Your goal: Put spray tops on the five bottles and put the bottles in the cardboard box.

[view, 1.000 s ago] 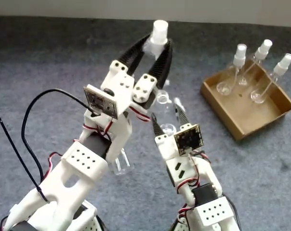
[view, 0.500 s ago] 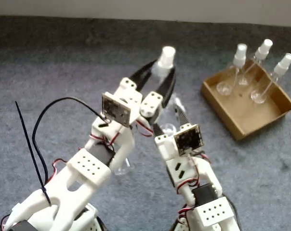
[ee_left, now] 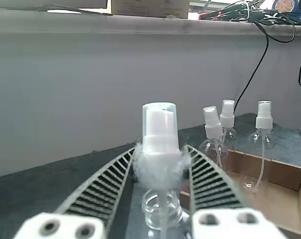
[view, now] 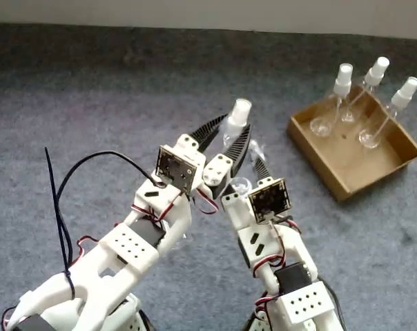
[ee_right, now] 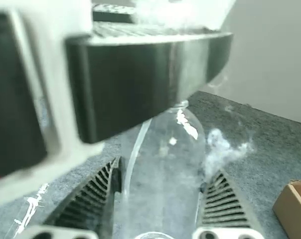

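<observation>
My left gripper [view: 235,128] is shut on a white spray top [view: 237,112] with a clear cap, whose thin tube hangs down. Directly under it stands a clear bottle [view: 240,183], held upright by my right gripper [view: 239,165], which is shut on its body. In the left wrist view the spray top [ee_left: 159,134] sits between my fingers [ee_left: 105,179], just above the open bottle neck [ee_left: 161,209]. In the right wrist view the bottle [ee_right: 165,149] stands between my fingers [ee_right: 80,209], with the left gripper's finger [ee_right: 140,64] close overhead.
The cardboard box [view: 346,172] lies at the right on the grey carpet, and inside it three bottles with spray tops [view: 343,96] stand upright. The same box [ee_left: 270,172] lies beyond the spray top in the left wrist view. Black cables loop at the left arm.
My left gripper has carried the spray top down and toward the right arm, ending just over the held bottle's neck. The right arm and its bottle have stayed still.
</observation>
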